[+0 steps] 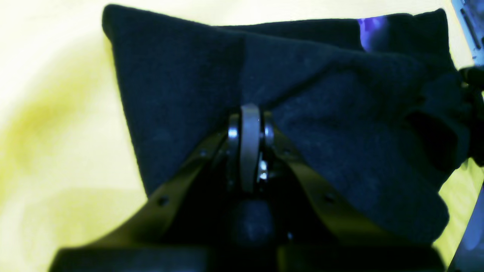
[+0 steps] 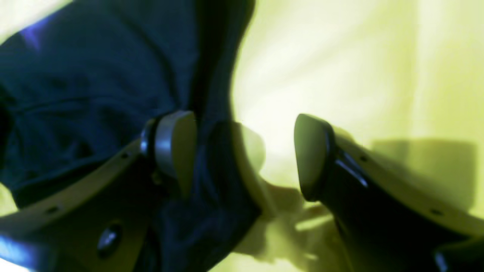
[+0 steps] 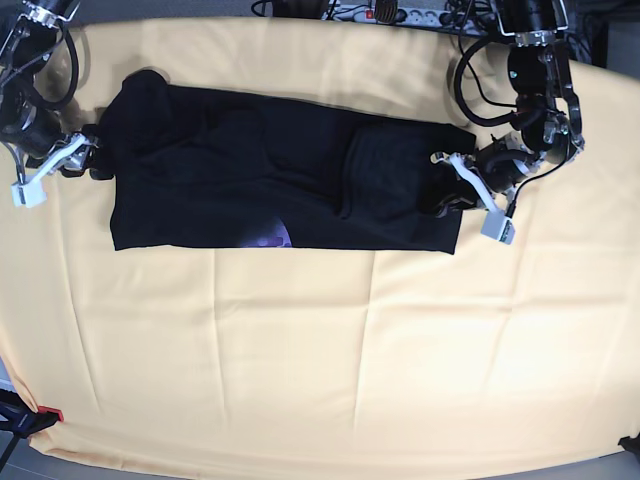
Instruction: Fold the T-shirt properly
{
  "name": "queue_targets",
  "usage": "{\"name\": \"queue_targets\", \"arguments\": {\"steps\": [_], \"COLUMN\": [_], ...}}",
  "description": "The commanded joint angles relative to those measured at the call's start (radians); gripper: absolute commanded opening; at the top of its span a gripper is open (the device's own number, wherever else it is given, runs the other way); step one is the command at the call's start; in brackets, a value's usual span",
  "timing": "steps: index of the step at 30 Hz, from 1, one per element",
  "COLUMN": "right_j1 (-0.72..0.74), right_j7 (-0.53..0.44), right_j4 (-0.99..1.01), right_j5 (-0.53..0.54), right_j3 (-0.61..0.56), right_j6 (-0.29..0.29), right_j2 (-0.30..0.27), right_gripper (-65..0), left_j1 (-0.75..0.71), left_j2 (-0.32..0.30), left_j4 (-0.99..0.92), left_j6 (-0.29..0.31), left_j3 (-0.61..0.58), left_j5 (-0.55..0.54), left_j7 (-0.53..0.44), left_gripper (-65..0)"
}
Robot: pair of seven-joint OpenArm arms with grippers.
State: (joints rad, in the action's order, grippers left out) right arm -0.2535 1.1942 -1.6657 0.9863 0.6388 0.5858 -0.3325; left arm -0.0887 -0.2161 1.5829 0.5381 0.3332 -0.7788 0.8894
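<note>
The black T-shirt (image 3: 270, 170) lies stretched sideways across the far half of the table, folded into a long band. A bit of its purple print (image 3: 268, 237) peeks out at the near edge. My left gripper (image 3: 450, 190) is at the shirt's right end. In the left wrist view this gripper (image 1: 249, 113) is shut on a pinch of the black cloth (image 1: 181, 87). My right gripper (image 3: 90, 155) is at the shirt's left end. In the right wrist view it (image 2: 245, 151) stands open, with shirt cloth (image 2: 94, 87) draped against its left finger (image 2: 174, 147).
The pale yellow tablecloth (image 3: 330, 350) covers the whole table, with creases. A power strip and cables (image 3: 390, 12) lie beyond the far edge. A small red mark (image 3: 50, 413) sits at the near left corner.
</note>
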Motion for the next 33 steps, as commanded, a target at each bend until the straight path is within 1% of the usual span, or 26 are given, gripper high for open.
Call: {"name": "queue_targets", "arguments": {"steps": [1,4,7,9,13,15,18,23,26,27,28,29,31,32,33], "right_j1": [0.0,-0.003,0.002,0.002,0.002,0.002,0.002,0.004,0.005,0.005,0.011,0.019,0.038,0.049,0.059], "right_j7": [-0.013,-0.014,-0.015,-0.005,0.114,0.155,0.153,0.149,0.108,0.096,0.089,0.09,0.106,0.113,0.113], "right_j4": [0.003,0.083,0.2,0.262,0.306,0.305,0.305,0.305,0.305,0.305,0.305,0.305,0.304,0.304,0.304], "right_j5": [0.034,0.064,0.163,0.227,0.373,0.422,0.431,0.429,0.426,0.425,0.422,0.418,0.415,0.416,0.416], "right_j3": [0.004,0.003,0.003,0.003,0.0,-0.009,-0.05,-0.15,-0.189,-0.194,-0.194,-0.194,-0.194,-0.194,-0.194], "right_j6": [0.014,0.051,0.101,0.112,0.112,0.112,0.112,0.112,0.112,0.112,0.112,0.112,0.112,0.112,0.112], "right_j2": [-0.016,-0.011,-0.011,-0.011,-0.01,-0.008,-0.008,-0.008,-0.008,-0.008,-0.008,-0.008,-0.008,-0.008,-0.009], "right_gripper": [-22.7,-22.7,-22.7,-22.7,-22.8,-22.8,-22.8,-22.8,-23.6,-26.2,-31.0,-37.5,-54.1,-61.2,-65.0], "left_j1": [0.011,0.011,0.011,0.011,0.011,0.011,0.011,0.011,0.011,0.011,0.011,0.012,0.012,0.012,0.012], "left_j2": [-0.011,-0.011,-0.017,-0.019,-0.019,-0.019,-0.019,-0.019,-0.019,-0.019,-0.019,-0.019,-0.021,-0.023,-0.023], "left_j4": [0.011,0.011,0.011,0.011,0.011,0.011,0.011,0.011,0.011,0.011,0.011,0.012,0.012,0.012,0.012], "left_j6": [0.003,0.003,0.003,0.003,0.003,0.003,0.003,0.003,0.003,0.003,0.003,0.003,0.003,0.003,0.003], "left_j3": [0.001,0.001,0.001,0.001,0.001,0.001,0.001,0.001,0.001,0.001,0.001,0.001,0.002,0.002,0.003], "left_j5": [-0.016,-0.019,-0.019,-0.019,-0.019,-0.019,-0.02,-0.027,-0.027,-0.027,-0.027,-0.029,-0.062,-0.089,-0.123], "left_j7": [-0.006,-0.002,0.008,0.008,0.008,0.008,0.008,0.008,0.008,0.008,0.008,0.008,0.008,0.008,0.008], "left_gripper": [-65.0,-65.0,-65.0,-65.0,-65.0,-65.0,-65.0,-65.0,-65.0,-65.0,-65.0,-65.0,-65.0,-65.0,-65.0]}}
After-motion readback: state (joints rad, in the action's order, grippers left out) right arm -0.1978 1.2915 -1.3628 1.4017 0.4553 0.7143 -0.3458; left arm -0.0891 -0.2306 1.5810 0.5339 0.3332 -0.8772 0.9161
